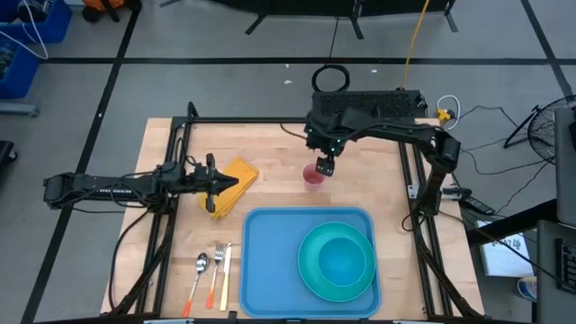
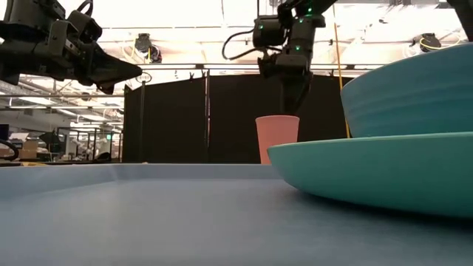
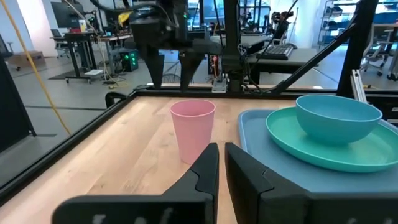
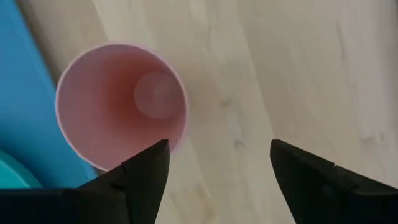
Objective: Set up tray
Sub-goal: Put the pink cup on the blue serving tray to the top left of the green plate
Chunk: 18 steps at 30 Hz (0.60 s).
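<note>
The light-blue tray (image 1: 270, 261) lies at the table's near edge and carries a teal plate (image 1: 310, 270) with a teal bowl (image 1: 342, 261) in it. A pink cup (image 1: 312, 178) stands upright on the wood just beyond the tray's far rim. My right gripper (image 4: 217, 180) is open and points down just above the cup (image 4: 121, 102), shifted to one side, so most of the cup lies outside the gap. My left gripper (image 1: 219, 184) is shut and raised over a yellow napkin (image 1: 238, 175). It points toward the cup (image 3: 193, 130). My right gripper has one finger (image 4: 146, 177) over the cup's rim (image 4: 177, 134), coming from above. I cannot tell whether it touches the rim. The cup stands on the table on its base.
A spoon and a fork with orange handles and a knife with a pale yellow handle lie side by side on the wood to the left of the tray. Bare wood (image 1: 378, 180) lies to the right of the cup. A black frame (image 1: 171, 135) runs along the table's edges.
</note>
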Motion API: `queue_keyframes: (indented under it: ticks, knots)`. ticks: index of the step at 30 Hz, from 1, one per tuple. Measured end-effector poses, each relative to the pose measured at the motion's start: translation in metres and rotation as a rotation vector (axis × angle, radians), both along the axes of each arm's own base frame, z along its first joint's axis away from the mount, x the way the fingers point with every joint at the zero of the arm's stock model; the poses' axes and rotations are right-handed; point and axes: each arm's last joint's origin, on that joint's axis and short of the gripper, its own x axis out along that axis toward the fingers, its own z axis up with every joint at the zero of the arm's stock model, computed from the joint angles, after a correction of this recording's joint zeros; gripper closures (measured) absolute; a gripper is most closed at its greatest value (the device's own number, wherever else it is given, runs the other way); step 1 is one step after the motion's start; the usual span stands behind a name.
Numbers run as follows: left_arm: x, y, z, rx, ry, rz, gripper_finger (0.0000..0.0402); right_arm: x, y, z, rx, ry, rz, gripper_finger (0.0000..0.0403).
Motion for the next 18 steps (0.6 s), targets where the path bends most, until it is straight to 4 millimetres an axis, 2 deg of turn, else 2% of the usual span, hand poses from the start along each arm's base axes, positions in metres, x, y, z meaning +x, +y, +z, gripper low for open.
queue_keyframes:
  ticks: [8,18]
  knots:
    - [0.000,0.000,0.000,0.000,0.001,0.000,0.0371,0.013,0.007,-0.008,-0.001,-0.039,0.102,0.0135]
    - [0.000,0.000,0.000,0.007,0.001,0.000,0.0371,0.019,0.000,-0.019,0.010,-0.089,0.127,0.0135]
